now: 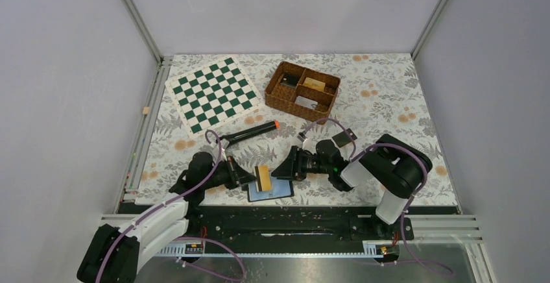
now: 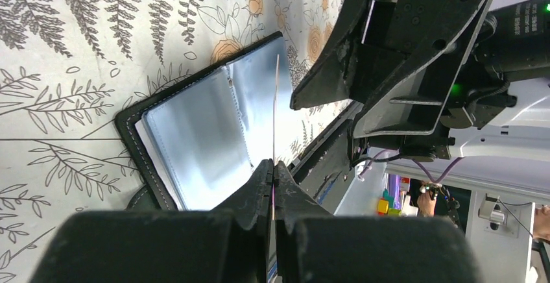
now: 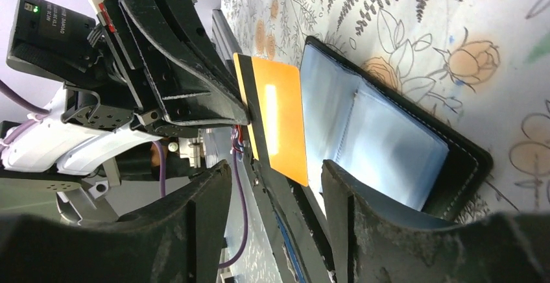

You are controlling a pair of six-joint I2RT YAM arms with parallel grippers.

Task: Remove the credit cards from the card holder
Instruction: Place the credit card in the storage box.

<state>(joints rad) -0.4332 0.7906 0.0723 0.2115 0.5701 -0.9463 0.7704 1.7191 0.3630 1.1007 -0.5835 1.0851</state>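
Observation:
The card holder (image 1: 277, 191) lies open near the table's front edge, blue-grey panels up; it also shows in the left wrist view (image 2: 194, 134) and the right wrist view (image 3: 395, 147). My left gripper (image 1: 255, 179) is shut on the orange-yellow card (image 1: 264, 178) and holds it on edge just above the holder's left side. In the left wrist view the card (image 2: 275, 108) is edge-on between my shut fingertips. My right gripper (image 1: 286, 169) is open and empty, just right of the card (image 3: 280, 124). A dark card (image 1: 344, 138) lies flat on the table by the right arm.
A black cylinder with an orange tip (image 1: 250, 132) lies behind the left arm. A green-and-white chessboard (image 1: 214, 93) is at the back left. A brown wicker basket (image 1: 301, 89) with compartments stands at the back centre. Walls enclose the table.

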